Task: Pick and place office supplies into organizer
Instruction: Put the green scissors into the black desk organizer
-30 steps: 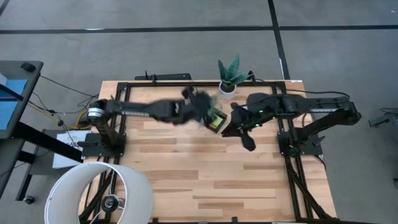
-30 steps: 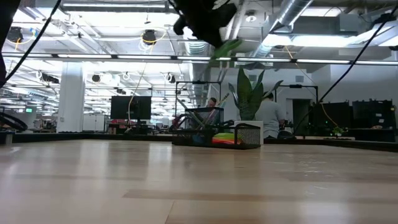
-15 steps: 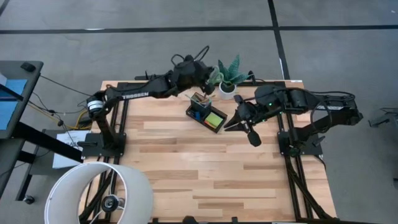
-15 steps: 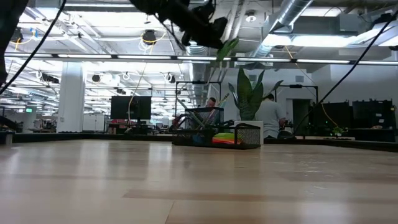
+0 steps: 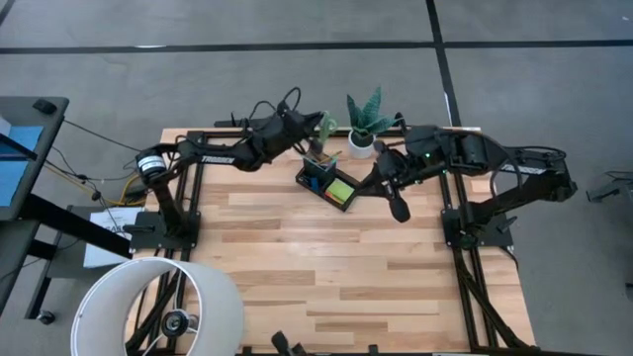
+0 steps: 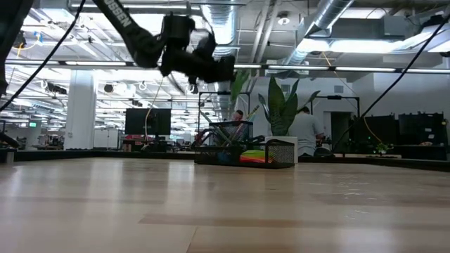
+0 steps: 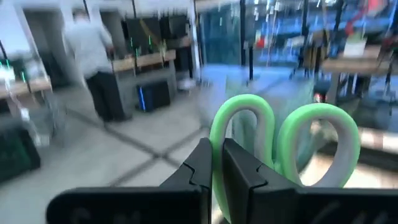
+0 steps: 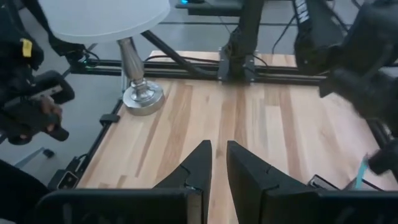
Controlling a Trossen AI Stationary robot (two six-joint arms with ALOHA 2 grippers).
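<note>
Left hand (image 7: 217,165): the two dark fingers are closed tight on one loop of the lime-green plastic-handled scissors (image 7: 283,146), gripping the handle ring between them. In the high view the hand is raised at the far edge of the light wooden slatted worktop (image 5: 326,267), just beside the small black rectangular mesh organizer (image 5: 329,181) and slightly behind it; the low view shows it well above the surface, not yet over a compartment.

Right hand (image 8: 217,163): fingers nearly together with only a thin gap, holding nothing. It hangs just beside the organizer on the opposite side, near the potted green plant in a white pot (image 5: 363,121).

Step in hand, as judged: carrying the scissors to the organizer for insertion. To do this well, the left hand should come directly above a tall compartment with the blades pointing down, lower until the blades are inside the walls, and only then release; the blades are not visible in the wrist view, so their attitude should be confirmed first. The right hand should keep off the approach path.

Count: two hands; one pair of scissors; one organizer, already holding one lime-green sticky-note pad (image 5: 342,189) and several upright pens whose number cannot be told; one plant.
</note>
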